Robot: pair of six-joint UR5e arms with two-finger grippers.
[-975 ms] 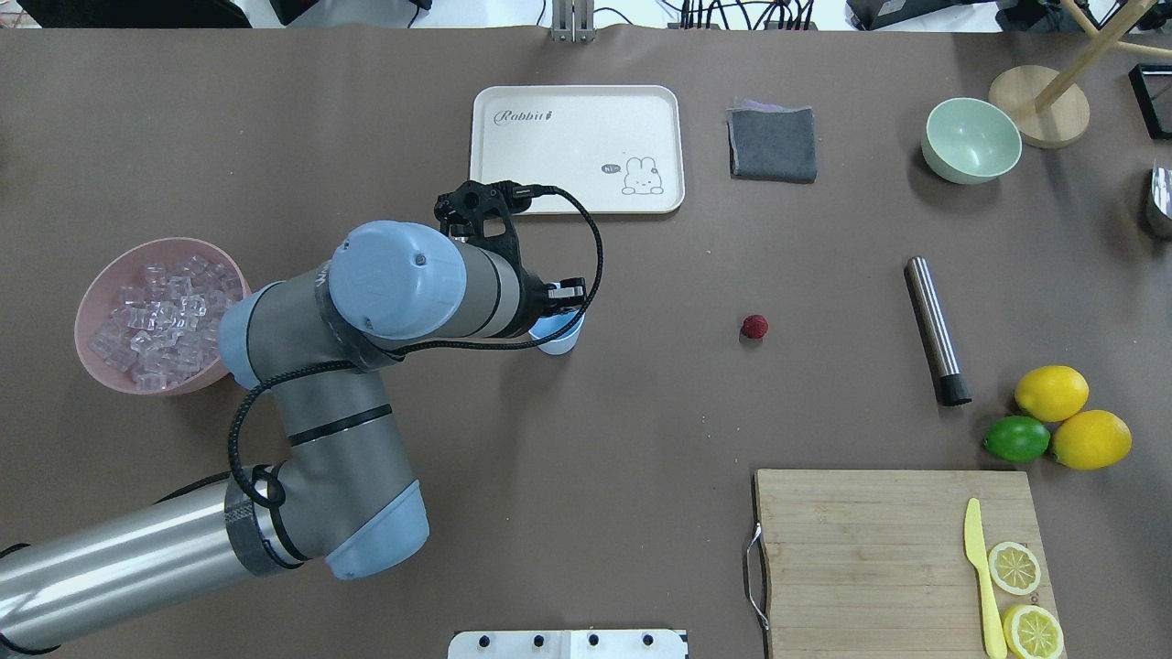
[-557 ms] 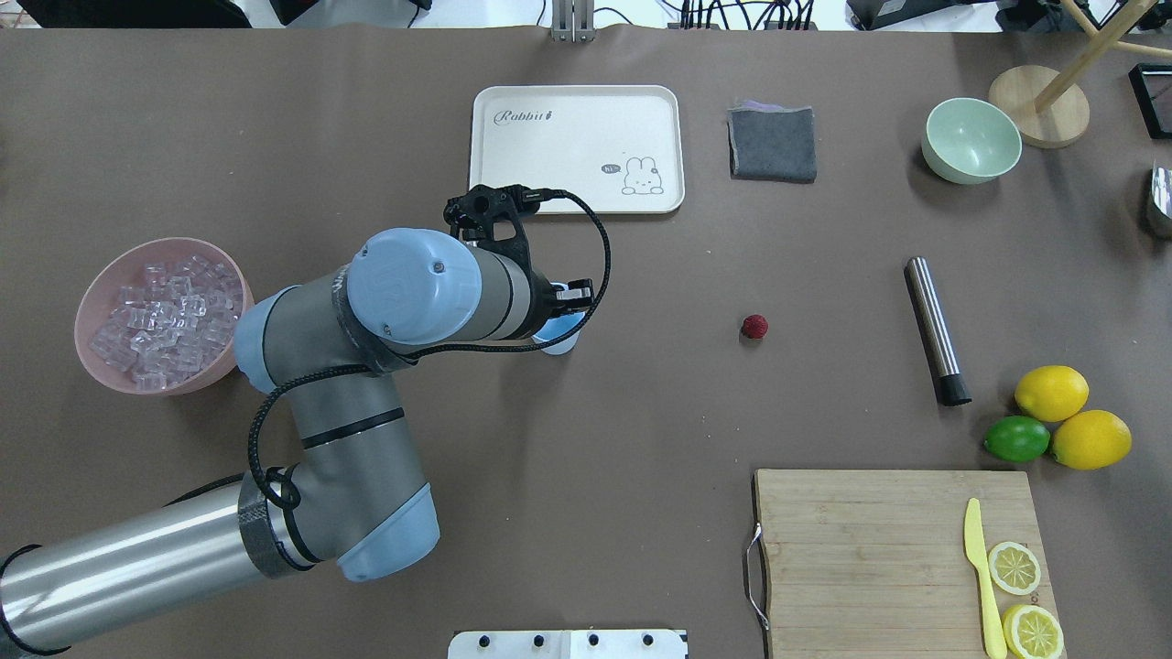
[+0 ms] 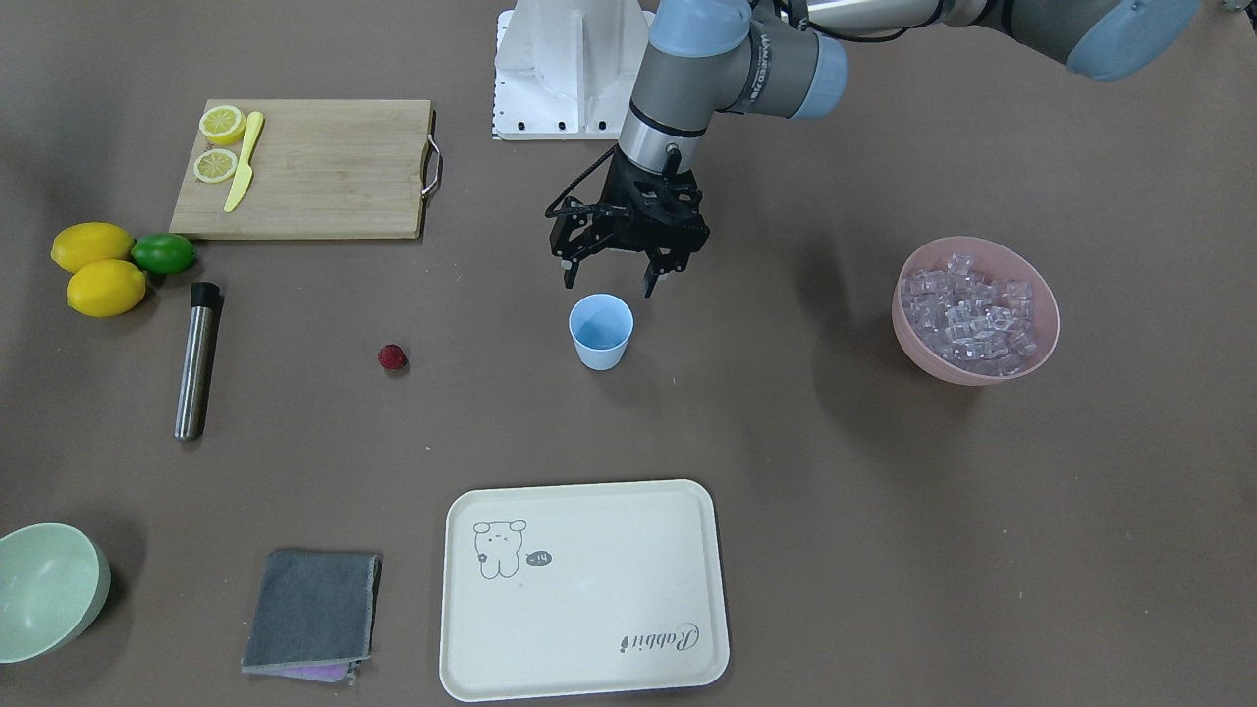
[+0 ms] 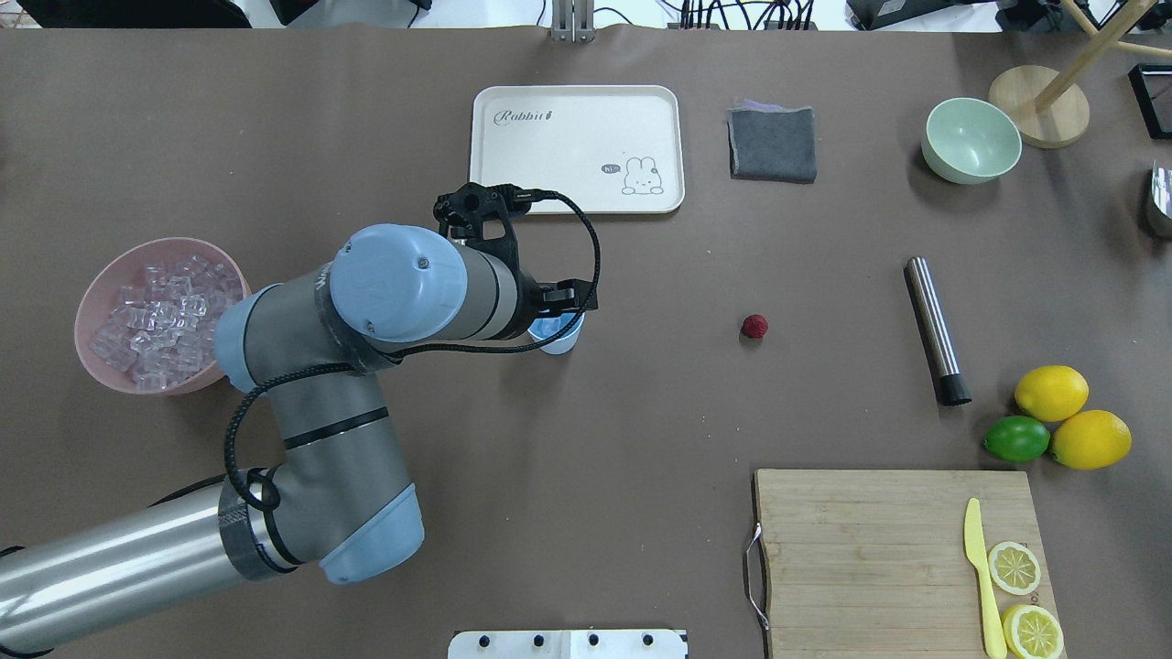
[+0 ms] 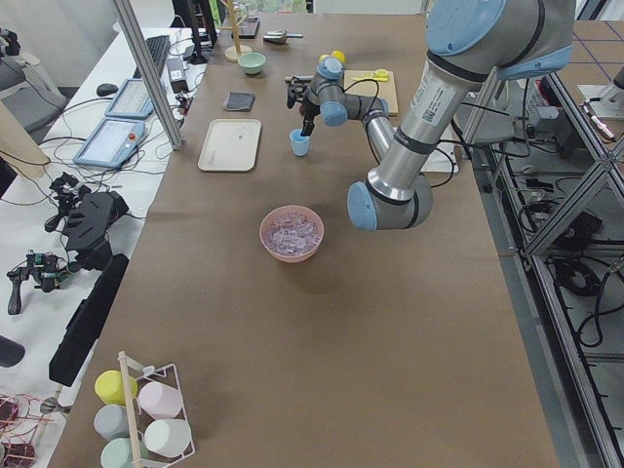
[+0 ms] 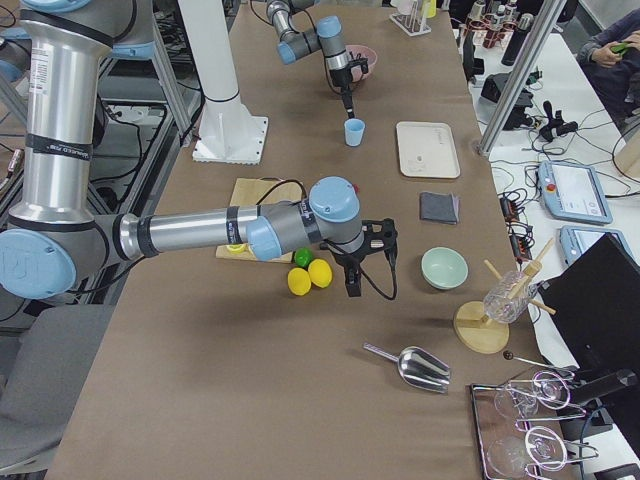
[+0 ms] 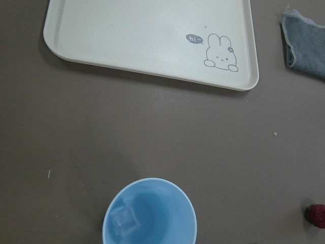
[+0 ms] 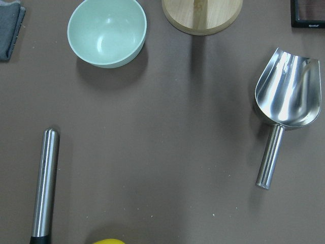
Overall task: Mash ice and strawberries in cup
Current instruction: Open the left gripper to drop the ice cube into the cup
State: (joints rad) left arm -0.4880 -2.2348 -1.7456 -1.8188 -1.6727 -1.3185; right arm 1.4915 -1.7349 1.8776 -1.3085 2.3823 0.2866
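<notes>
Pulled back slightly toward the pink bowl (image 3: 972,376) since a moment ago: elbow of the left arm, with the left end effector (image 3: 608,287) nudged only a little and hanging directly above the cup (image 3: 601,349). Fingers spread wide, holding nothing.

Pale blue cup upright at mid-bench, with one clear cube of ice (image 7: 124,219) inside, against the wall. Near the cup, toward the robot's right, on bare bench: single dark red strawberry (image 3: 392,356), not yet in. Further from the cup, toward the robot's left: rest of the ice, heaped in the pink bowl. Beyond the strawberry, well apart from the cup: steel muddler (image 3: 196,363), lying flat and untouched. Farthest from the cup, by the lemons (image 3: 105,287): right end effector (image 6: 352,288), fingers spread wide.

Judged early: first ice loaded; perhaps more ice, then the strawberry and all the mashing left.
</notes>
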